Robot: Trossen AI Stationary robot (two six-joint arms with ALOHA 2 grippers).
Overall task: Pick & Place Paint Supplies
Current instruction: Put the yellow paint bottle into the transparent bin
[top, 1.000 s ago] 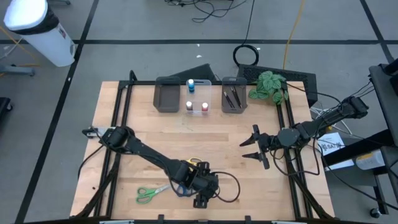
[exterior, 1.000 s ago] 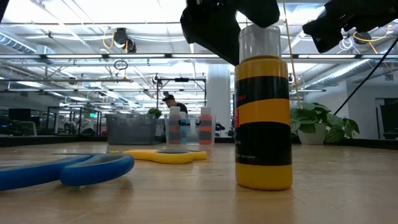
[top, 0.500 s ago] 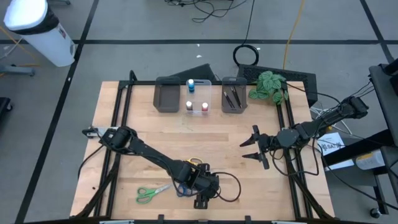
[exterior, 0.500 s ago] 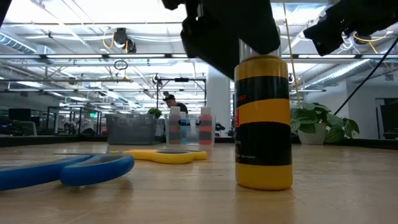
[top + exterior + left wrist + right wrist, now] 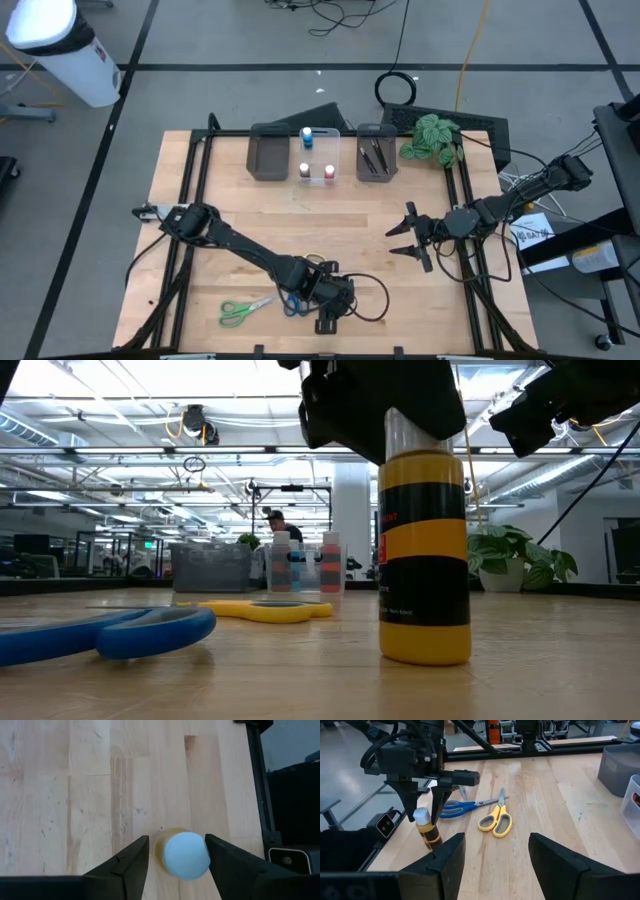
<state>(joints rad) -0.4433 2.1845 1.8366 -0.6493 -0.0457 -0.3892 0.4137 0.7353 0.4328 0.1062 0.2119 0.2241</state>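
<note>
Yellow paint bottle (image 5: 184, 855) upright between the left claw's (image 5: 176, 851) part-open fingers; centre squarely on its cap before gripping.

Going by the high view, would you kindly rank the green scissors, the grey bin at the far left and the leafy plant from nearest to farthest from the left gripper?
1. Green scissors: on the near edge, beside the left gripper.
2. Grey bin: far edge, left of the row.
3. Leafy plant: far right corner.

The bottle (image 5: 424, 550) is yellow with black bands and a white cap. Scissors: yellow (image 5: 497, 821), blue (image 5: 462, 807), green (image 5: 240, 313).
</note>
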